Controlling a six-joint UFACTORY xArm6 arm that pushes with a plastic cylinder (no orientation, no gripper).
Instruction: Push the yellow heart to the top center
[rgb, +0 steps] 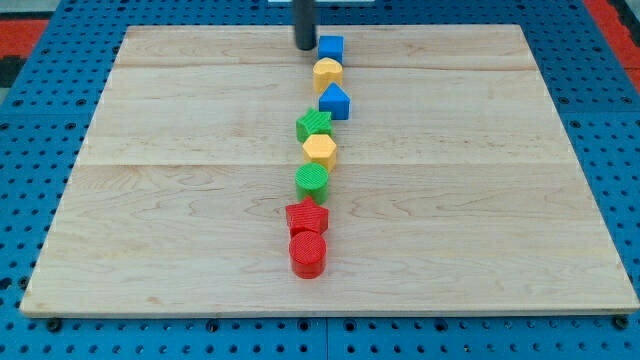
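The yellow heart (327, 73) lies near the view's top centre, second in a line of blocks running down the middle of the wooden board (180, 200). A blue cube (331, 47) sits just above it and a blue triangular block (335, 101) just below, both close to touching it. My tip (304, 45) stands just left of the blue cube and up-left of the yellow heart, a small gap away from both.
Below in the line are a green star-like block (314, 126), a yellow hexagon (320, 150), a green cylinder (312, 180), a red star (307, 215) and a red cylinder (308, 254). A blue pegboard (40, 150) surrounds the board.
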